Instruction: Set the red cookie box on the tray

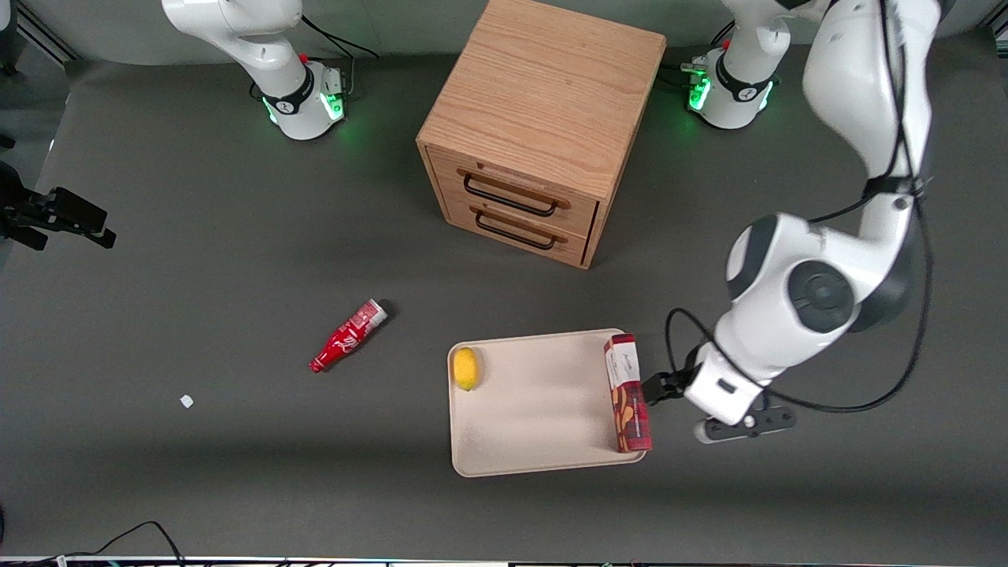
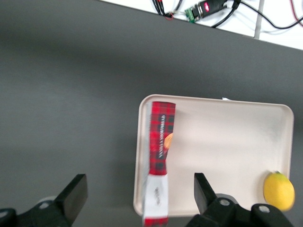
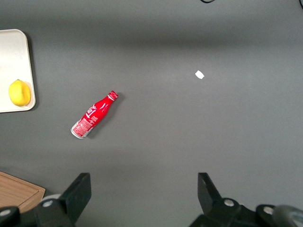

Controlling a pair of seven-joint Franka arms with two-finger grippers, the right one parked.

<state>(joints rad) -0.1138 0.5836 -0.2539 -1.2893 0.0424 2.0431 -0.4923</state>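
Note:
The red cookie box (image 1: 627,394) stands on its long narrow side in the beige tray (image 1: 535,425), along the rim toward the working arm's end. In the left wrist view the box (image 2: 161,151) shows its plaid top and white end panel over the tray (image 2: 227,146). My left gripper (image 1: 657,387) hovers just outside that rim, higher than the box. The gripper (image 2: 140,185) is open wide, and the box's white end lies well below the fingers (image 2: 75,191).
A yellow lemon (image 1: 466,368) lies in the tray at the end toward the parked arm. A small red bottle (image 1: 347,336) lies on the mat farther that way, and a white scrap (image 1: 186,401) farther still. The wooden two-drawer cabinet (image 1: 543,126) stands farther from the front camera.

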